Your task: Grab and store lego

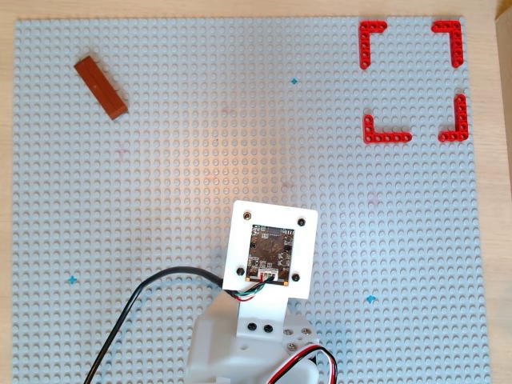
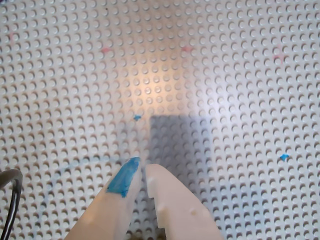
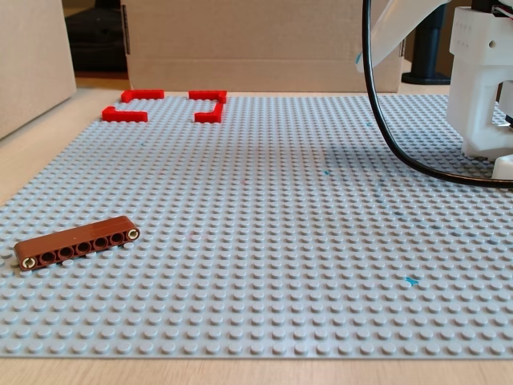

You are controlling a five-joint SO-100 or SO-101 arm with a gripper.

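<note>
The lego [image 1: 101, 87] is a long reddish-brown brick lying flat on the grey studded baseplate [image 1: 200, 160] at the far left in the overhead view. It also shows in the fixed view [image 3: 76, 242], near the front left. It is out of the wrist view. My gripper [image 2: 142, 165] is shut and empty, with its tips high above bare studs; one finger [image 2: 122, 177] has blue tape. In the overhead view the white wrist camera mount [image 1: 270, 250] hides the gripper, near the lower middle and far from the lego.
Four red L-shaped corner pieces [image 1: 412, 80] mark out a square at the overhead view's top right, and they show in the fixed view [image 3: 164, 104] at the back left. A black cable [image 3: 385, 120] trails from the arm. Cardboard walls [image 3: 240, 40] stand behind the plate.
</note>
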